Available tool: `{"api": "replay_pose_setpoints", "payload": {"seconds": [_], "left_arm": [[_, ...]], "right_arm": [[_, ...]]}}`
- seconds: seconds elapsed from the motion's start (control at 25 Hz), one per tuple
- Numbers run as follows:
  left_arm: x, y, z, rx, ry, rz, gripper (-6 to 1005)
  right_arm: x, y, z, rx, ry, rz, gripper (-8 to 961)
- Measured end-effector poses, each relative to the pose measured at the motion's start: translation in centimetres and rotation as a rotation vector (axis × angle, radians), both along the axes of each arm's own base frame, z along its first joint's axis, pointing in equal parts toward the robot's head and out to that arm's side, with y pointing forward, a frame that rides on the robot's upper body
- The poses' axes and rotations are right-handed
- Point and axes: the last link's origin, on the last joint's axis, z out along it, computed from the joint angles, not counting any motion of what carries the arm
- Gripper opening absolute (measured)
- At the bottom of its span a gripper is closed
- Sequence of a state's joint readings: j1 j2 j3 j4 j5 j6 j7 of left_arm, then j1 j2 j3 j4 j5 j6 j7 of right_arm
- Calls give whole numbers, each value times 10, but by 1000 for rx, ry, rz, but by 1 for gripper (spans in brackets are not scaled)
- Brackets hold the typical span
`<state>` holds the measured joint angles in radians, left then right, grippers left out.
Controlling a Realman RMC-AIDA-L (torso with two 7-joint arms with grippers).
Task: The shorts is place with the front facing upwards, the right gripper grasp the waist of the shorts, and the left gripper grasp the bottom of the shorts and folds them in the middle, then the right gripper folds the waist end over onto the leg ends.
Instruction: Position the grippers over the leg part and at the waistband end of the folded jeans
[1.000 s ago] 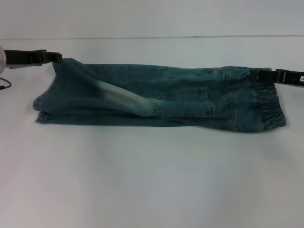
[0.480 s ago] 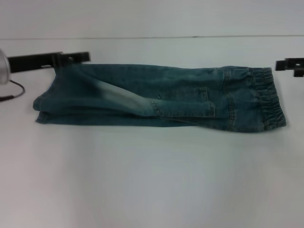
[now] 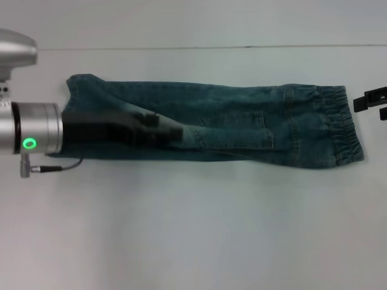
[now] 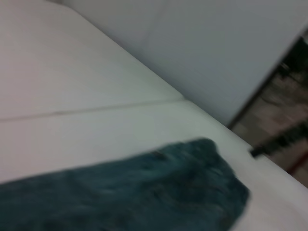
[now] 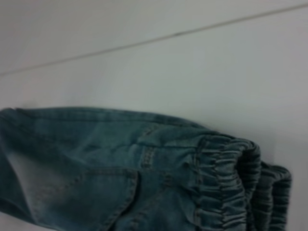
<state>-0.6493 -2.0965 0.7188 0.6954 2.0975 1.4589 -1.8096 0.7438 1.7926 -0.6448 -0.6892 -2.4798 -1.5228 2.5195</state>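
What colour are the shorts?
The shorts are blue denim with a faded patch, seen best in the head view.

My left gripper (image 3: 172,132) no longer sits at the far 10 o'clock corner of the shorts (image 3: 242,124); it now reaches in from 9 o'clock, its black body lying across the leg ends (image 3: 75,96) and over the faded patch near the middle of the fabric. The silver wrist with its green light (image 3: 28,144) now fills the 9 o'clock edge of my head view, where a second ago only the black claw showed. The right gripper (image 3: 375,104) has pulled off the waist (image 3: 341,124) and now stands apart from it at 3 o'clock, showing only at the frame edge.
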Motion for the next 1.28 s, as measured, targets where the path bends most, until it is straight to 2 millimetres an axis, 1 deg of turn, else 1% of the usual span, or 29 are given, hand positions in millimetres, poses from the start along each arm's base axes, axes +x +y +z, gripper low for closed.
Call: {"api": "replay_pose_setpoints", "payload": {"seconds": [0.08, 0.12, 0.4, 0.72, 1.04, 1.28], "left_arm": [[2, -3, -2, -22, 1, -17, 903], [5, -8, -5, -59, -3, -48, 903], [8, -18, -5, -111, -19, -93, 904], [5, -20, -6, -108, -18, -81, 903], [2, -20, -12, -110, -22, -59, 895], [3, -19, -13, -110, -25, -56, 888]], "right_arm": [[-3, 5, -2, -11, -42, -6, 896], [-4, 7, -5, -19, -66, -4, 896], [-14, 19, -30, -49, -168, 38, 896], [-24, 27, -53, -56, -212, 86, 897], [-25, 33, -68, -39, -241, 129, 897], [-27, 33, -80, -54, -264, 165, 885]]}}
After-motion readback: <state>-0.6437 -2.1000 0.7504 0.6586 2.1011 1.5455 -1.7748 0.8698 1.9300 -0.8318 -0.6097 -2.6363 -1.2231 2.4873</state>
